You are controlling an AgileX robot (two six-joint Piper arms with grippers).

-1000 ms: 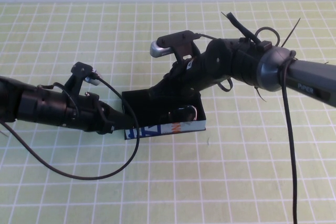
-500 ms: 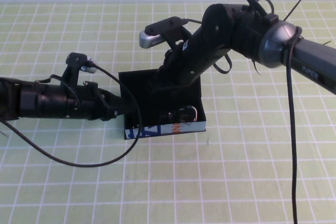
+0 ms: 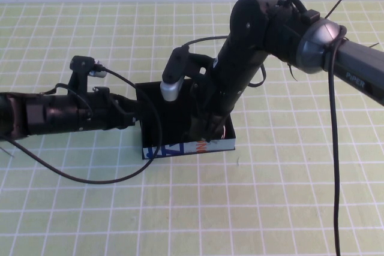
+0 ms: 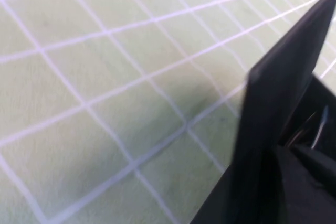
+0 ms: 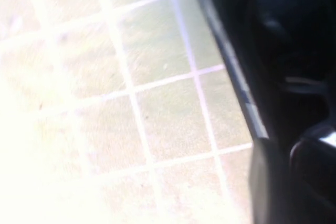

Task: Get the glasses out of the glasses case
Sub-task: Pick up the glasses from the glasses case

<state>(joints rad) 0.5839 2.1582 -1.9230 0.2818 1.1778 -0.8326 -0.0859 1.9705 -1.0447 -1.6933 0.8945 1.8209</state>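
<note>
The glasses case (image 3: pixel 187 146) sits open at the table's middle, its white, blue and orange-red front side facing me. Its black lid (image 3: pixel 151 111) stands upright along the back side. My left gripper (image 3: pixel 135 118) is at the lid's left edge and shut on it; the mat fills most of the left wrist view. My right gripper (image 3: pixel 203 131) reaches down inside the case over the glasses (image 3: pixel 220 129). Only a bit of their rim shows beside it. The right wrist view shows the case's wall (image 5: pixel 233 82) and glossy black shapes (image 5: pixel 294 9) inside.
The green mat with a white grid (image 3: pixel 72 208) covers the table. A black cable (image 3: pixel 90 178) loops from my left arm over the mat in front of the case. My right arm's cable (image 3: pixel 332 166) hangs down at the right.
My right arm has swung down from above the case's back and dipped its gripper into the case. My left gripper has moved up and back a little, and the lid stands more upright.
</note>
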